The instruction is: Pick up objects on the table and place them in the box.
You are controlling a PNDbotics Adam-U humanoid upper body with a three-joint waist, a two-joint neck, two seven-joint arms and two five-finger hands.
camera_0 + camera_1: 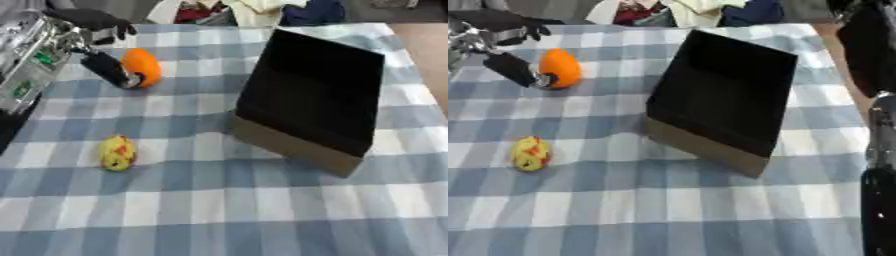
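Observation:
An orange egg-shaped object (142, 66) lies on the checked tablecloth at the back left. My left hand (91, 22) hovers at its left; the black thumb (110, 68) slants down against the orange object's left side, while the other fingers stay apart from it, behind and to its left. A small yellow object with red marks (117, 153) lies alone nearer the front left. The box (311, 100), black inside with brown cardboard walls, stands right of centre with its opening up. My right arm runs up the right edge, its hand (864, 35) a dark shape beyond the box's far right corner.
The blue and white checked cloth (219, 210) covers the table. The silver and black left forearm (31, 55) fills the upper left corner. Clothes and clutter (254, 10) lie past the table's far edge.

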